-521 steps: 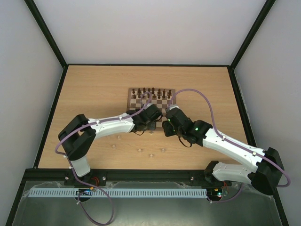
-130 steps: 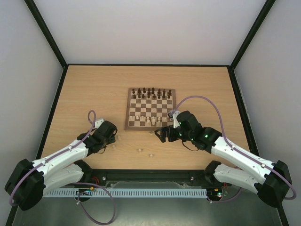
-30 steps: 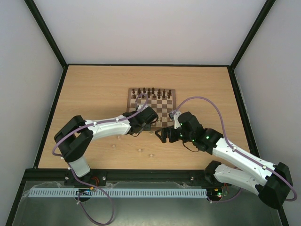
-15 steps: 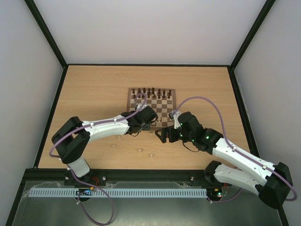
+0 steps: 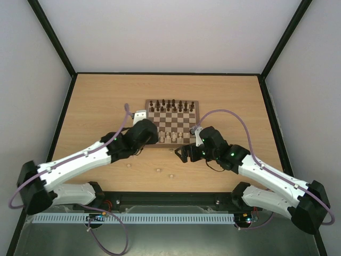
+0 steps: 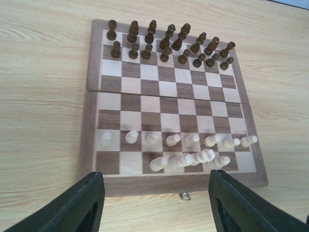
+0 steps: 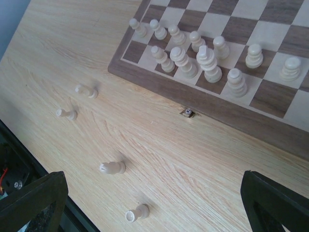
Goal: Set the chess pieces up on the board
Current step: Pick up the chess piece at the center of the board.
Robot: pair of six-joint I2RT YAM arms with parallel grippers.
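Chess pieces (image 7: 112, 167), four of them, lie on the desk (image 7: 159, 145) near the board (image 6: 145, 182). My left claw (image 6: 155, 193) and right claw (image 7: 153, 179) gape empty; I'd straddle one squarely and pinch gently.

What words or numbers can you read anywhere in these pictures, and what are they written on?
None: no word, number or sign can be read in any view.
The board has a plain wooden frame, with no letters or numbers along it.
The chess pieces are plain.
The left arm and the right arm show no label that can be read.
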